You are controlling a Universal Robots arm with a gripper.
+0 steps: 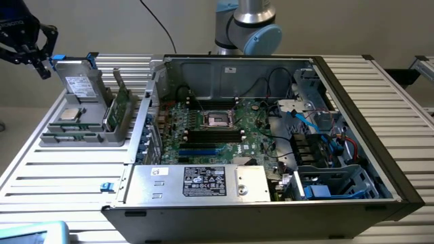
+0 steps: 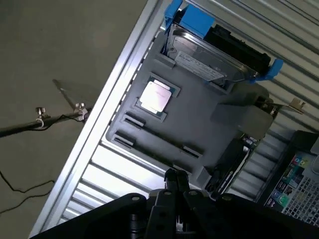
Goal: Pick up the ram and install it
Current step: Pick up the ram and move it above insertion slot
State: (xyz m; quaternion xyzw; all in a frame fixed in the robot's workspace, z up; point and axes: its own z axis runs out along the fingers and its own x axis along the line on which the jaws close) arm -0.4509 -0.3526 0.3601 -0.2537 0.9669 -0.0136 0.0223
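Note:
My gripper [image 1: 34, 48] hangs in the air at the exterior view's far left, above and outside the grey parts tray [image 1: 51, 140]. In the wrist view its fingertips [image 2: 174, 178] meet with nothing between them, over the slatted table beside the tray [image 2: 199, 107]. A narrow greenish strip [image 1: 71, 136] lies along the tray's near end and looks like the ram, though I cannot be sure. The black memory slots with white end clips [image 1: 213, 134] sit mid-motherboard inside the open computer case [image 1: 339, 91].
The tray also holds a hard drive with blue clips [image 1: 76, 76] [image 2: 209, 59], a processor [image 1: 70, 113] [image 2: 157, 96] and a broader green card standing on edge [image 1: 120, 107]. Cables and a blue drive cage [image 1: 332, 183] crowd the case's right side. The arm's base [image 1: 247, 25] stands behind the case.

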